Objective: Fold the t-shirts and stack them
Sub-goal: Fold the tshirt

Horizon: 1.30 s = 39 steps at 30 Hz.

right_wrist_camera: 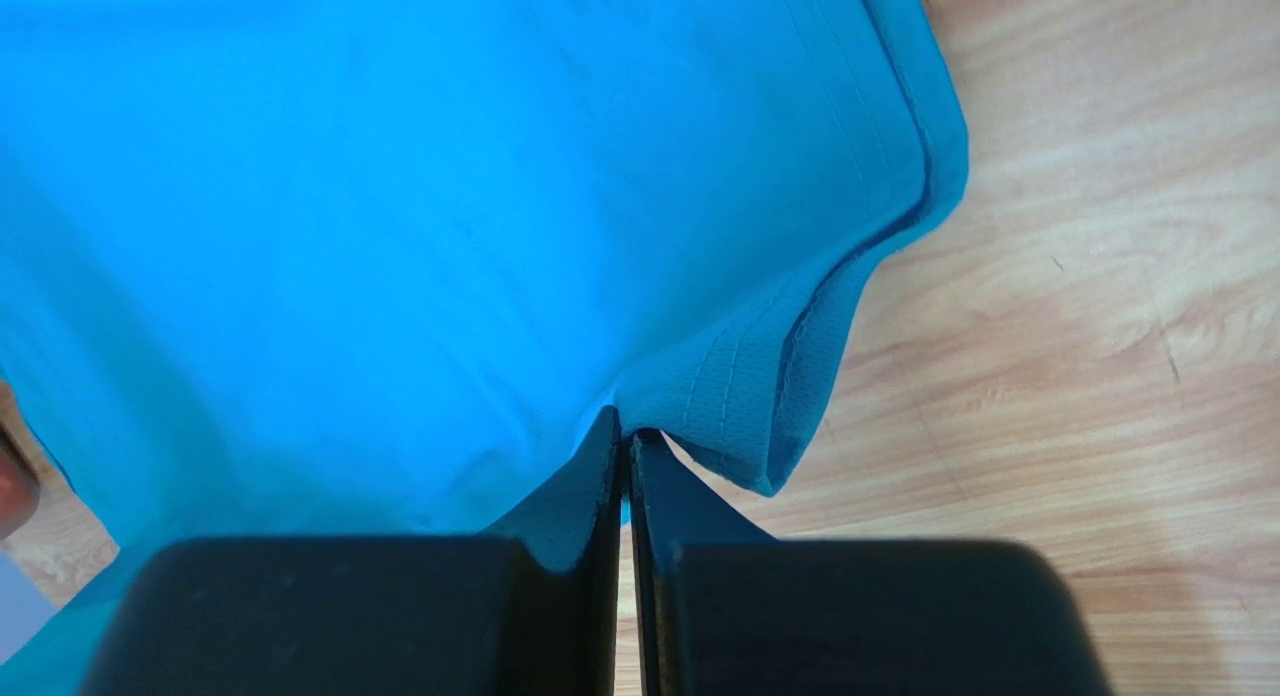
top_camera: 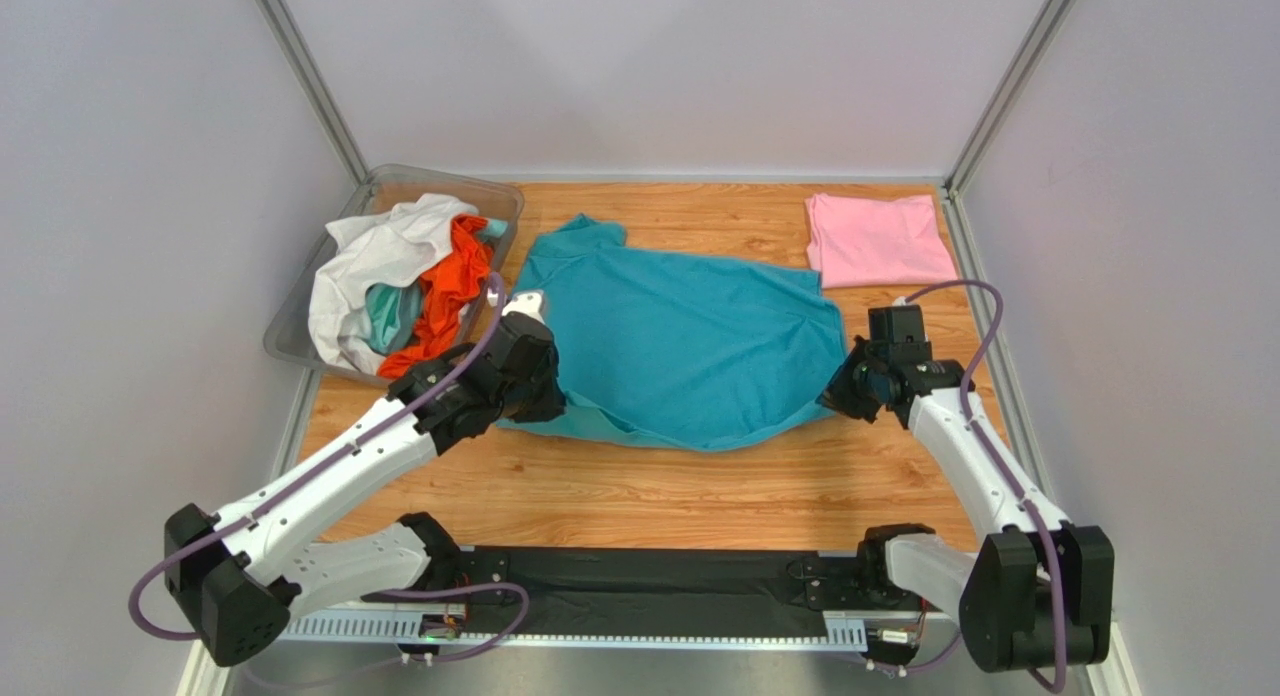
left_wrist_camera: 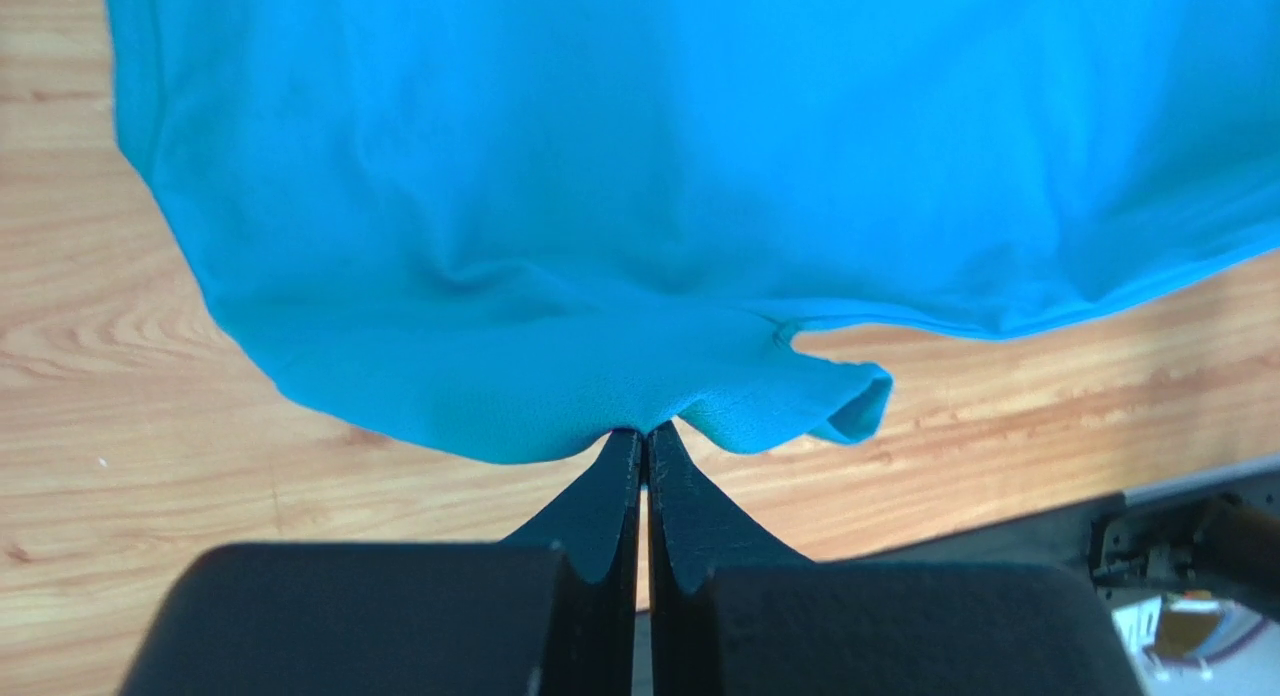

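Observation:
A teal-blue t-shirt [top_camera: 684, 336] lies spread across the middle of the wooden table. My left gripper [top_camera: 529, 384] is shut on its near left edge; the left wrist view shows the cloth [left_wrist_camera: 601, 201] pinched at the fingertips [left_wrist_camera: 646, 434]. My right gripper [top_camera: 837, 392] is shut on its near right hem, seen in the right wrist view [right_wrist_camera: 451, 201] at the fingertips [right_wrist_camera: 625, 426]. A folded pale pink t-shirt [top_camera: 878, 237] lies at the back right. White [top_camera: 376, 261], orange [top_camera: 445, 291] and light aqua [top_camera: 388, 314] shirts sit piled in a bin.
A clear plastic bin [top_camera: 504, 201] stands at the back left, holding the loose shirts. A black strip [top_camera: 661, 576] runs along the near edge between the arm bases. Grey walls enclose the table on three sides.

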Tool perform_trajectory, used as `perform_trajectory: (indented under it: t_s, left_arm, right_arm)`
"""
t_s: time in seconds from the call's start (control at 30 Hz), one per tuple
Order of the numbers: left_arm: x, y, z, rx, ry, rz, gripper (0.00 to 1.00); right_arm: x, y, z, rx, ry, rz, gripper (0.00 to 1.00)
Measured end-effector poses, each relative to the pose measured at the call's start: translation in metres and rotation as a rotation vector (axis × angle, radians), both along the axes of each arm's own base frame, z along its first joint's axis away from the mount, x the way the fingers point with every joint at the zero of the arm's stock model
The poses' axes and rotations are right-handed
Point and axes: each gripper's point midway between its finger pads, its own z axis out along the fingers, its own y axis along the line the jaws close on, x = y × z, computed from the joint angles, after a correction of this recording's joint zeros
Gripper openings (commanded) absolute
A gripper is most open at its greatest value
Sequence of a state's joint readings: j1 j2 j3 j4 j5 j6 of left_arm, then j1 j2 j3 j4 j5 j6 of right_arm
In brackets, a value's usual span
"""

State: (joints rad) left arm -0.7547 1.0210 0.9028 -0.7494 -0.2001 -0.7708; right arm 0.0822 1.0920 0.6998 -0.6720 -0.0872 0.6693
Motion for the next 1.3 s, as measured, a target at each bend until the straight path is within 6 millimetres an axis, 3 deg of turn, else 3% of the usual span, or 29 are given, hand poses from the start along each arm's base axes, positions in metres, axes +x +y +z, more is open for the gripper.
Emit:
perform_trajectory:
  t_s: [0.5,1.0,1.3]
  left_arm:
    - [0.084,0.015,0.002,0.034,-0.014,0.062,0.0]
    - [0.158,0.021,-0.028,0.108,0.035,0.064,0.0]
    - [0.194,0.023,-0.061,0.14,0.088,0.057,0.0]
  right_arm:
    - [0.064,0.004,0.015,-0.019,-0.015,0.031,0.01]
    - [0.108,0.004,-0.005,-0.041,0.028,0.021,0.03]
    - [0.124,-0.006,-0.015,-0.096,0.048,-0.009,0.07]
